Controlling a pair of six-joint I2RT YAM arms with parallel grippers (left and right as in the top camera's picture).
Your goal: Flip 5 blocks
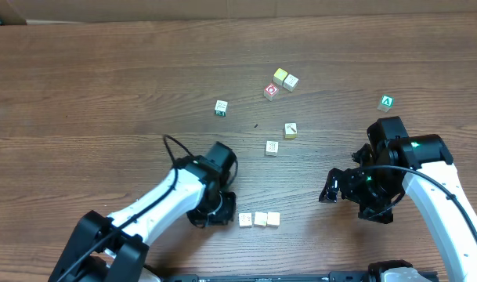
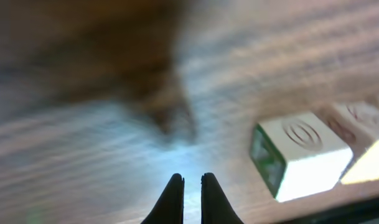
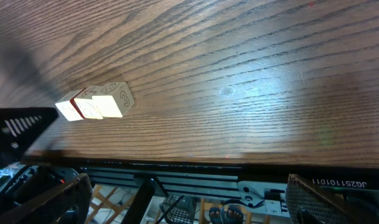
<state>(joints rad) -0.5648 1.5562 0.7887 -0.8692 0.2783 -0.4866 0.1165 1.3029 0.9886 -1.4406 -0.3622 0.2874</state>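
The left gripper's [image 2: 189,185] two dark fingertips were pressed together with nothing between them, hanging low over the brown wood-grain table [image 1: 105,86]. Its wrist view showed what the overhead could not: the nearest cube [image 2: 299,152], just to the right of the tips and apart from them, had a green side face and oval rings printed on its white top. From above, that arm reached in from the lower left, bent at the elbow, its head just left of a row of three small cream wooden cubes [image 1: 260,219] lying side by side near the front edge. The right gripper [image 1: 336,188] stood spread wide and empty, its fingers at the far edges of its own wrist view, which looked low across the table edge at the same row from the other end. That arm came in from the lower right, folded back on itself, well apart from the row. Only the overhead showed the rest: a cream cube with a green side [image 1: 221,107], two marked cream cubes [image 1: 272,147] mid-table, a pale yellow pair [image 1: 285,78] touching beside a red-marked cube [image 1: 271,91], and a green "A" cube [image 1: 387,102] far right.
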